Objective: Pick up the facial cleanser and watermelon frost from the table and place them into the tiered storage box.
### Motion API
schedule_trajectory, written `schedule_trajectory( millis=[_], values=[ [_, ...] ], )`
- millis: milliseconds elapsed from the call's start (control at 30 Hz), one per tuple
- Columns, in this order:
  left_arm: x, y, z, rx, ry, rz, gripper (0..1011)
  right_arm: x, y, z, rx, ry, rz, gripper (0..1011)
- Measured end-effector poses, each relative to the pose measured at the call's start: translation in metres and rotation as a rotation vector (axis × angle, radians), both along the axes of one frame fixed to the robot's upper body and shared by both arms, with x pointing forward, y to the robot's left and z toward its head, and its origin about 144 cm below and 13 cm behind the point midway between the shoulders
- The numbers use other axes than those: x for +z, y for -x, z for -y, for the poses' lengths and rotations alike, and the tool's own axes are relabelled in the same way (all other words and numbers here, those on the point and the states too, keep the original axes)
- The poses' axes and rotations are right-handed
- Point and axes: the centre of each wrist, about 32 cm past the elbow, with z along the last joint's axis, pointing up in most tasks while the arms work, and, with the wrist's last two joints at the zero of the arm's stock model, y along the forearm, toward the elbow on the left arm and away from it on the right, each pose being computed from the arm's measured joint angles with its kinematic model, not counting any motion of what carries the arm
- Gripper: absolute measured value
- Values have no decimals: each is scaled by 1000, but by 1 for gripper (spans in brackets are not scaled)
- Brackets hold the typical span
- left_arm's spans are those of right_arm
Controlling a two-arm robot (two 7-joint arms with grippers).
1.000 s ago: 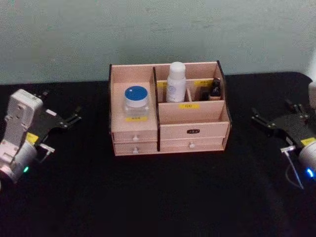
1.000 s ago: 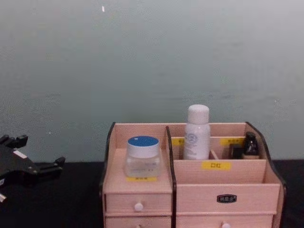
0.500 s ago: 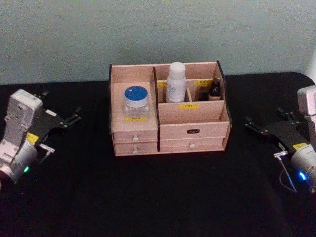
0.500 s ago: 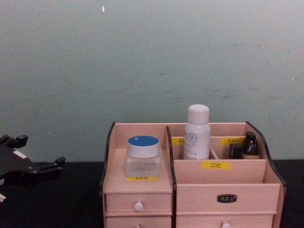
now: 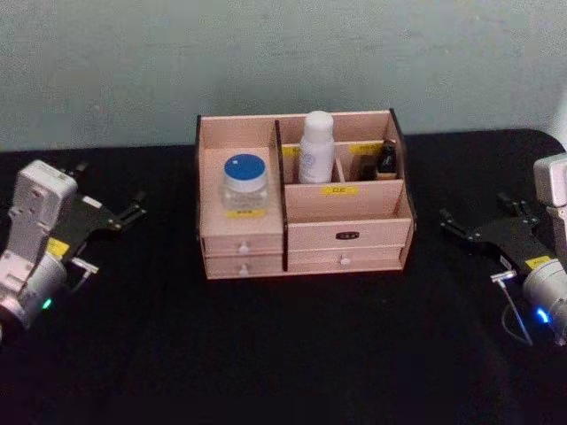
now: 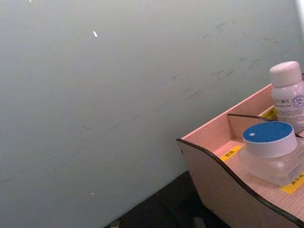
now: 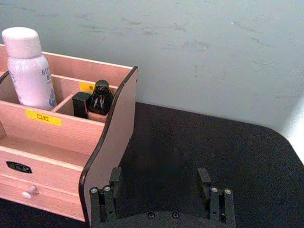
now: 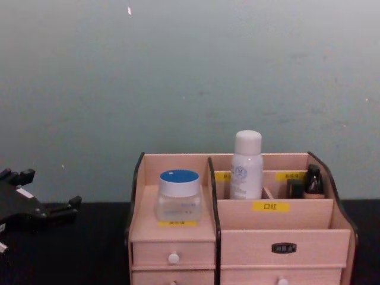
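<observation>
Left pincer (image 5: 124, 215): head view, parked at the table's (image 5: 292, 354) left edge, prongs spread wide, holding nothing. Right pincer (image 5: 483, 226): same view, parked at the right edge, likewise wide and empty. Tiered storage box (image 5: 350, 235): centre-rear of the table; white bottle (image 5: 316, 147) upright in a rear compartment, blue-lidded jar (image 5: 244, 181) on the left tier, small dark bottle (image 5: 386, 158) at rear right. Left wrist view: jar and white bottle seated inside the box. Right wrist view: pincer fingers (image 7: 105, 199) set apart, beside the box's side wall. Chest view: left pincer low at the left, well apart from the box. Judgement: both items appear stowed. Risk: a careless arm sweep clipping the box wall and toppling the tall bottle.
</observation>
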Motion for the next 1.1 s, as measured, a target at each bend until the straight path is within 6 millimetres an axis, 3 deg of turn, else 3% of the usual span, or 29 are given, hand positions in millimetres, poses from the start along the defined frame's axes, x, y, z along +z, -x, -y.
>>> schedule_trajectory(
  millis=[1100],
  values=[
    [0, 0, 0, 0, 0, 0, 1001, 0, 0, 0, 0, -2, 2, 1000]
  ],
)
